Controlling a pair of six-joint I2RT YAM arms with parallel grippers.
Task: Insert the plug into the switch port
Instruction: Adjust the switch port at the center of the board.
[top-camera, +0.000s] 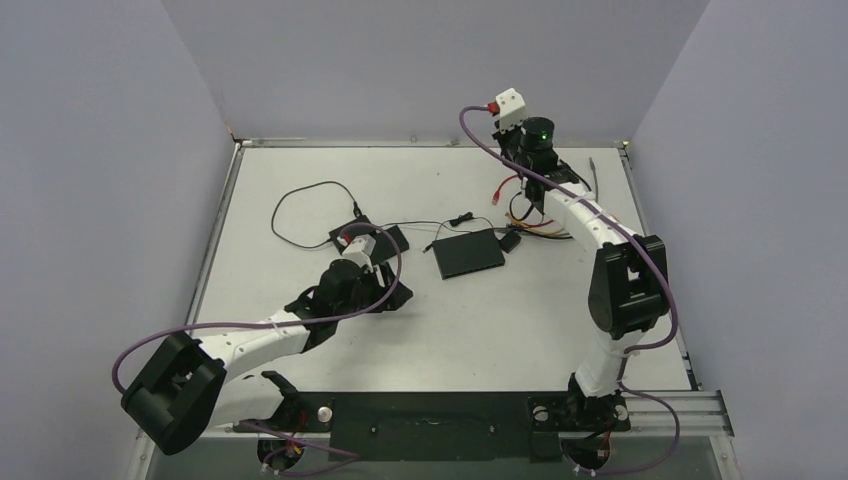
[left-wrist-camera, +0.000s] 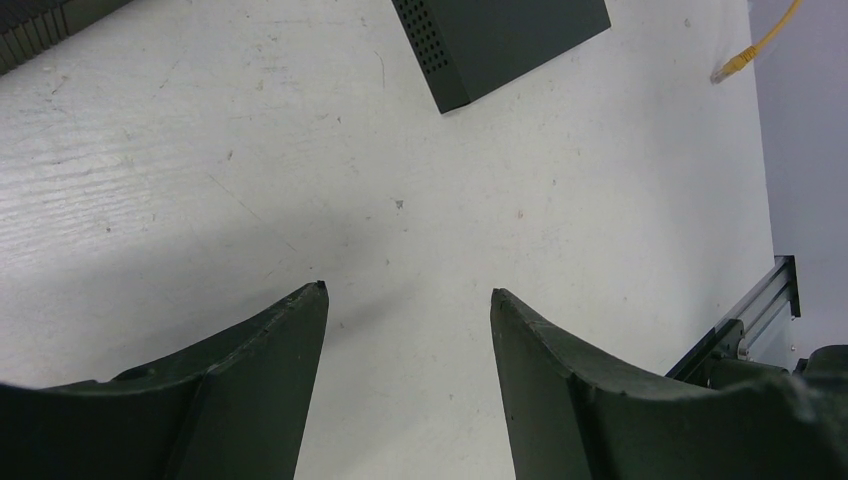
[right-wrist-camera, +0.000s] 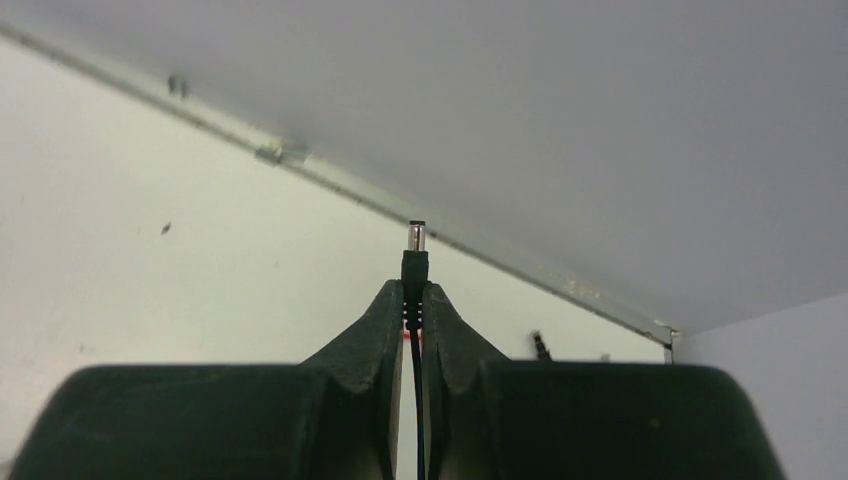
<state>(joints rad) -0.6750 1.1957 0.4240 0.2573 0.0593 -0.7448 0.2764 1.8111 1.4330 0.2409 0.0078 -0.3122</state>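
Right pincer (right-wrist-camera: 414, 298) is clamped tight on the plug (right-wrist-camera: 415, 265), with the metal tip poking out past the fingertips. It's up by the back wall, well apart from the switch (top-camera: 468, 253), which lies mid-tabletop (top-camera: 300, 180). Left pincer (left-wrist-camera: 408, 292) hangs open low over the tabletop, near the switch.

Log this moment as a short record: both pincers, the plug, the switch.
left pincer: open, empty, above the table
right pincer: shut on the plug
plug: gripped at its black collar, metal tip poking past the fingertips, cable running back between them
switch: lying flat on the table between the two arms
task state: plug not yet in the switch
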